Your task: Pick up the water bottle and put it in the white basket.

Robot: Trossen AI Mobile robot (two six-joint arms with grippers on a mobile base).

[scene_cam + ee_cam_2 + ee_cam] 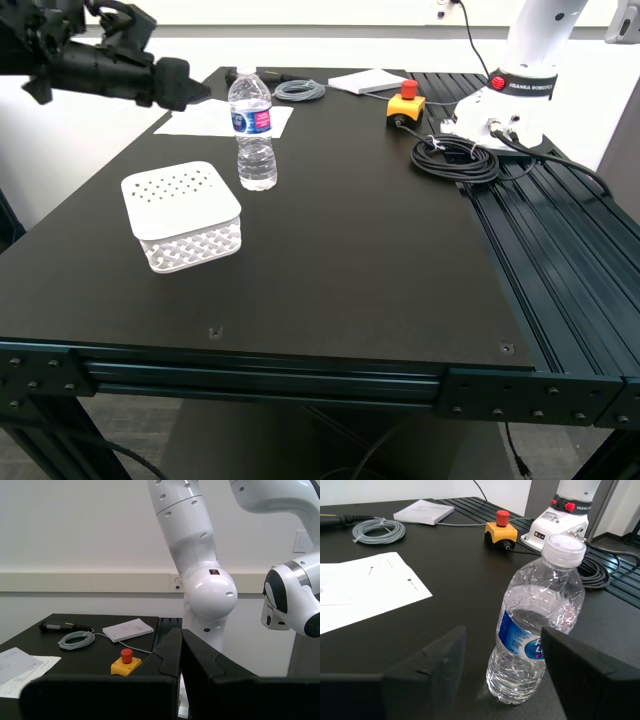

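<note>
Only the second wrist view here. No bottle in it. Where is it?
Observer: The water bottle stands upright on the table, beside the white basket.
Operator: First end effector on it?
Observer: No. My first end effector is open and aimed at the bottle, not gripping it.
Operator: Basket ready?
Observer: Its flat holed face is on top; no opening shows.
</note>
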